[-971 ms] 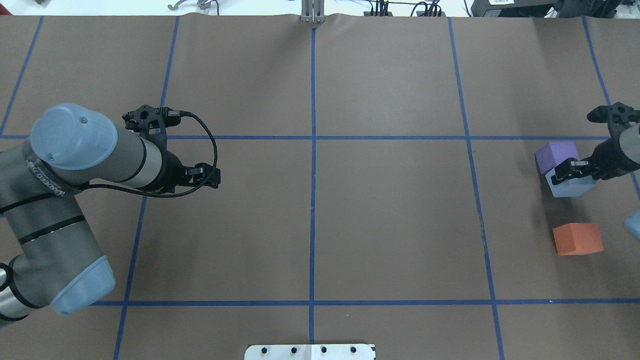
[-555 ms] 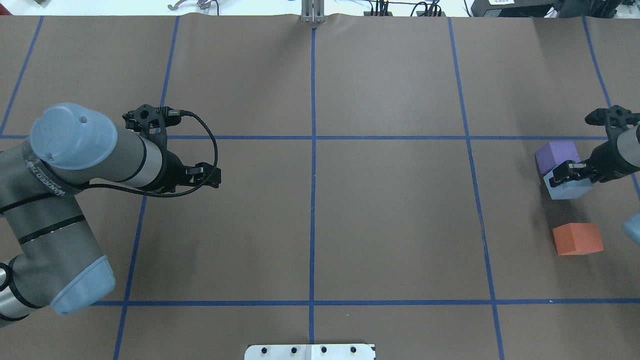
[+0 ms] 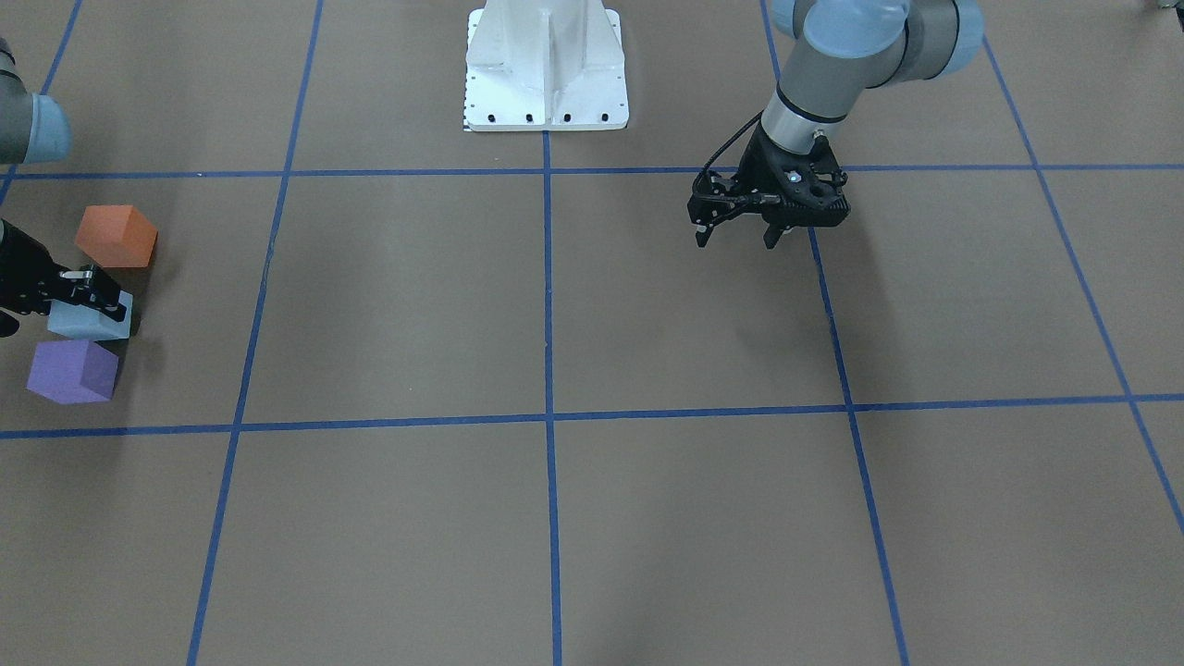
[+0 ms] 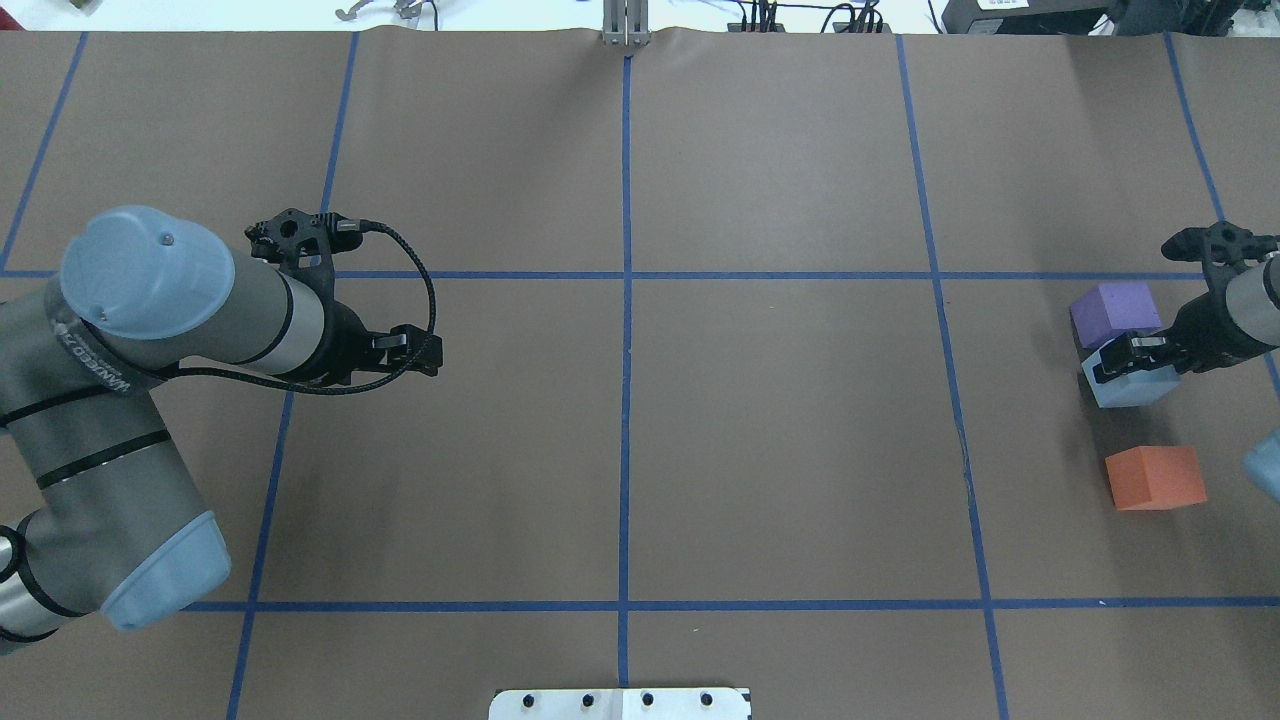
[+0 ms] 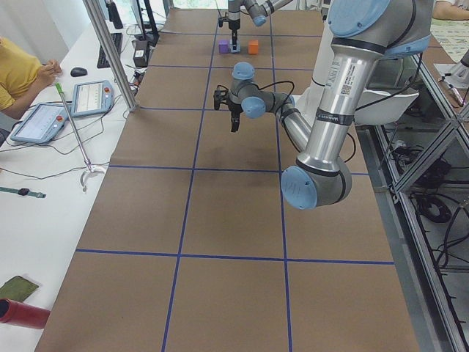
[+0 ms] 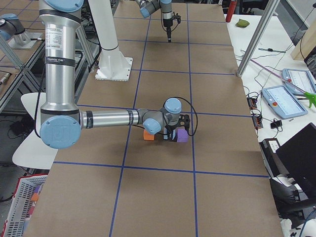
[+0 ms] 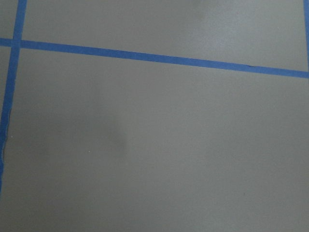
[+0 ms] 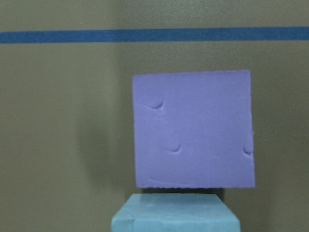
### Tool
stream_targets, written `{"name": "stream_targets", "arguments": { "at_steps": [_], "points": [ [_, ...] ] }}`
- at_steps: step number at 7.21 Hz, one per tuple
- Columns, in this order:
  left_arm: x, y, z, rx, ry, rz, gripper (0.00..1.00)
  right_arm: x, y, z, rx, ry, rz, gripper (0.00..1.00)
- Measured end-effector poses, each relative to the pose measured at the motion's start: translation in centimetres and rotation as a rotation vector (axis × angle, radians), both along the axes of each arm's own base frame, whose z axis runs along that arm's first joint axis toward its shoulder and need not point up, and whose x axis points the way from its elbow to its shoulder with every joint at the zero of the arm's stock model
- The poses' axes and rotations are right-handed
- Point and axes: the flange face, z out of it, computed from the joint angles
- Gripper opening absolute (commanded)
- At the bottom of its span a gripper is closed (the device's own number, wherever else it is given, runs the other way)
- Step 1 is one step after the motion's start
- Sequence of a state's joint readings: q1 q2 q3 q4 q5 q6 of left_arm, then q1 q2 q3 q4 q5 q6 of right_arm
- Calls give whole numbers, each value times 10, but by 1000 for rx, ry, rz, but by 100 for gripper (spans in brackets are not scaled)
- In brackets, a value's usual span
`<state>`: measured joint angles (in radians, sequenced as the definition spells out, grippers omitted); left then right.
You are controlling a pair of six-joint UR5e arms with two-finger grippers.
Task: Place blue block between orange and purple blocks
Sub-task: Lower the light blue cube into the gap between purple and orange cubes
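Observation:
The light blue block (image 4: 1128,390) is gripped in my right gripper (image 4: 1127,360), shut on it from above, at the table's far right. It sits low between the purple block (image 4: 1114,310) and the orange block (image 4: 1155,477), close against the purple one and with a gap to the orange. I cannot tell whether it touches the table. The front view shows orange (image 3: 116,236), blue (image 3: 85,321) and purple (image 3: 72,371) in a row. The right wrist view shows the purple block (image 8: 193,129) beyond the blue block's top (image 8: 176,215). My left gripper (image 4: 425,350) is open and empty.
The brown table cover has a grid of blue tape lines (image 4: 626,275). The robot's white base plate (image 3: 546,65) stands at the table's edge. My left gripper (image 3: 735,239) hovers over bare table, far from the blocks.
My right gripper has carried the blue block slightly left and lower, nearer the orange block. The left arm has not moved.

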<state>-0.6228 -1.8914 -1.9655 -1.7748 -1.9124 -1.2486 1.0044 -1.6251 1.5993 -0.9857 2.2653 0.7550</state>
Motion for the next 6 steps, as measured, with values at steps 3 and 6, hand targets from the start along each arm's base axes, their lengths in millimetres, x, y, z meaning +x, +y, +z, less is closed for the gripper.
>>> {"name": "stream_targets", "arguments": {
  "at_steps": [3,6],
  "points": [
    [0,0,0,1,1,0,100,-2,1,1,1,2,-5,67],
    [-1,0,-1,2,2,-1,100,-3,2,3,1,5,-6,100]
  ]
}}
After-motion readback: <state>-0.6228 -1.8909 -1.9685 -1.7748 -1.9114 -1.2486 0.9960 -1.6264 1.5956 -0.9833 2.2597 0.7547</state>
